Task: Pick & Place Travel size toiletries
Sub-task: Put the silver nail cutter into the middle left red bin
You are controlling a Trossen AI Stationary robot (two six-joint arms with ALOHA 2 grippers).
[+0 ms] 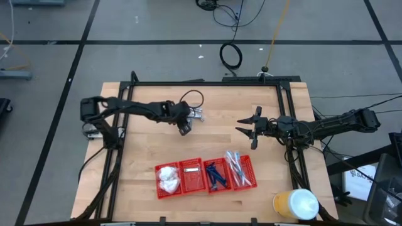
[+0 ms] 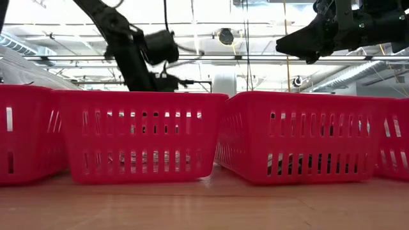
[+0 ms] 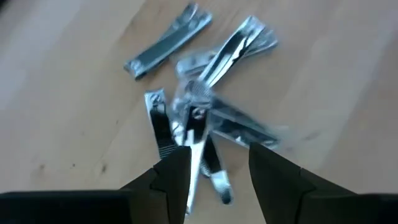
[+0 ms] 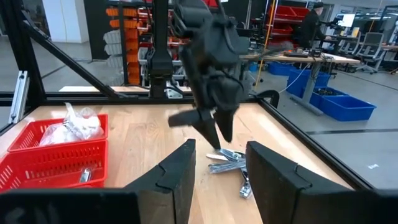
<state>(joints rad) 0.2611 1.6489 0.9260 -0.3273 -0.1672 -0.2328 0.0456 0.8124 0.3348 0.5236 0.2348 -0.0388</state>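
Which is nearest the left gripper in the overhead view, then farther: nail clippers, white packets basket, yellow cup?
1. Nail clippers, just beside the left gripper.
2. White packets basket, at the row's left end.
3. Yellow cup, near right corner.

Silvery nail clippers lie in a loose crossed heap on the bare wood. White soft packets (image 1: pixel 168 177), dark blue thin-handled sticks (image 1: pixel 217 175) and pale clear-wrapped sticks (image 1: pixel 237 168) fill separate baskets.

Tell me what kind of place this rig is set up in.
Most likely an open lab or workshop floor. The right wrist view shows shelving with orange bins, blue crates and desks with monitors behind the wooden table; the high view shows taped floor lines and loose cables.
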